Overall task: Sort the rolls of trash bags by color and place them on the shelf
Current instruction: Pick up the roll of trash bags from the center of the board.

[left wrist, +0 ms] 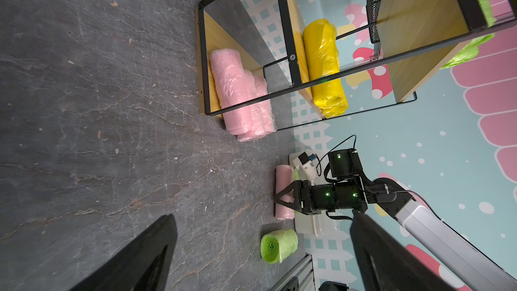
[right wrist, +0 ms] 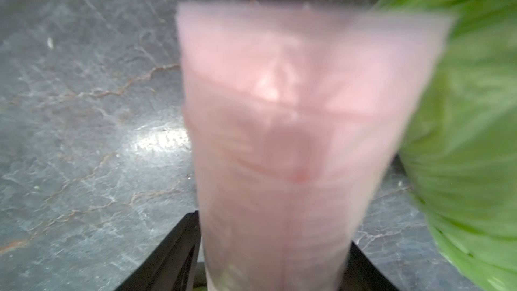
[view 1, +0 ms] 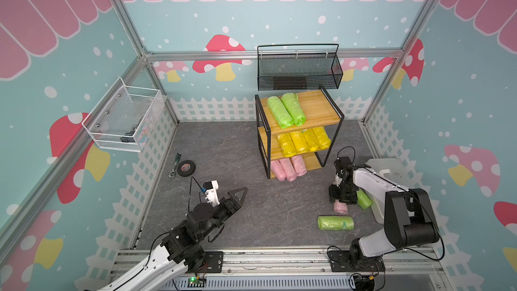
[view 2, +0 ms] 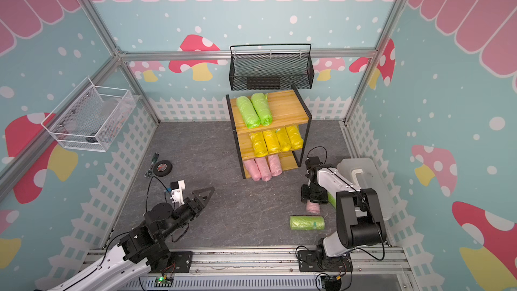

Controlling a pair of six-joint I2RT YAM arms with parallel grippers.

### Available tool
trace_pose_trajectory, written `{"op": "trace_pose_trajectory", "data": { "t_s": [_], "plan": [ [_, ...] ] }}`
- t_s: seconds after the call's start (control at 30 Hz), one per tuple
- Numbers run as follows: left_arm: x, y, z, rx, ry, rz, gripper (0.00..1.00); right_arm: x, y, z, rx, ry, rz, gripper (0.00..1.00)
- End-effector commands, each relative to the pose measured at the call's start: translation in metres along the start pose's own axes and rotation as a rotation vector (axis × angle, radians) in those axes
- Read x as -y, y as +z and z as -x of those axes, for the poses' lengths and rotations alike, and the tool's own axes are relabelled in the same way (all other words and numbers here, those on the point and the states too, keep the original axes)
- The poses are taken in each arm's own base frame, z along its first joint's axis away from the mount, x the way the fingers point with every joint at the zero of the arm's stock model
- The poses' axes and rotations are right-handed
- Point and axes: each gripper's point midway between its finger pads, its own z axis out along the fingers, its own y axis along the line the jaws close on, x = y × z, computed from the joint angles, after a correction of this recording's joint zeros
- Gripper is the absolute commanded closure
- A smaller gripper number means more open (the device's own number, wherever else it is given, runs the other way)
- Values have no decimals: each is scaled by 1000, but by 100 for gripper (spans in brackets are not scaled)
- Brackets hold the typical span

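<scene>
Top view: my right gripper (view 1: 340,202) stands over a pink roll (view 1: 340,208) on the floor. One green roll (view 1: 364,199) lies just beside it and a second green roll (view 1: 335,223) near. The shelf (view 1: 321,104) beyond holds two green rolls (view 1: 285,110), four yellow rolls (view 1: 305,141) and three pink rolls (view 1: 288,167).

Left wrist: my left gripper (left wrist: 263,216) gapes wide, empty.

Right wrist: my jaws flank the pink roll mid-length; whether they pinch it, I cannot tell. I judge it light, soft and slippery, so I should take the middle.

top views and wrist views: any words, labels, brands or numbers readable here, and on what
No text can be read in any view.
Tape roll: red label in its core, too small to read.
Green roll on the floor: dark mark, too small to read.
</scene>
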Motion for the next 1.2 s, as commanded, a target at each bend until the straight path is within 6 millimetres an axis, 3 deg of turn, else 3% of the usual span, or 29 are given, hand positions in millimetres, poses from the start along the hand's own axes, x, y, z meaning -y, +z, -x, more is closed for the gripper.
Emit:
{"op": "trace_pose_trajectory", "data": {
  "t_s": [0.0,0.07,0.27,0.47,0.57,0.7,0.9,1.03,1.17],
  "plan": [
    [10,-1,2,0,-1,-23,1,-6,1,-10,-13,40,47,32],
    [10,-1,2,-1,-2,-23,1,-8,2,-13,-11,54,65,32],
    [4,1,-1,-7,-27,-11,1,-17,10,-24,-50,61,118,45],
    [9,1,-2,-24,-27,-16,1,-17,4,-26,-27,54,129,78],
    [16,-1,0,-21,-20,-31,1,-20,-12,-23,11,44,150,90],
    [33,-2,-1,-55,36,-59,1,-36,-58,-14,129,16,263,96],
    [75,5,-17,-182,143,-178,1,-83,-161,-7,419,-95,618,100],
    [102,12,-27,-255,161,-279,1,-111,-221,-15,503,-174,857,100],
    [134,13,-30,-284,175,-395,1,-138,-261,-32,473,-277,1065,100]
  ]
}}
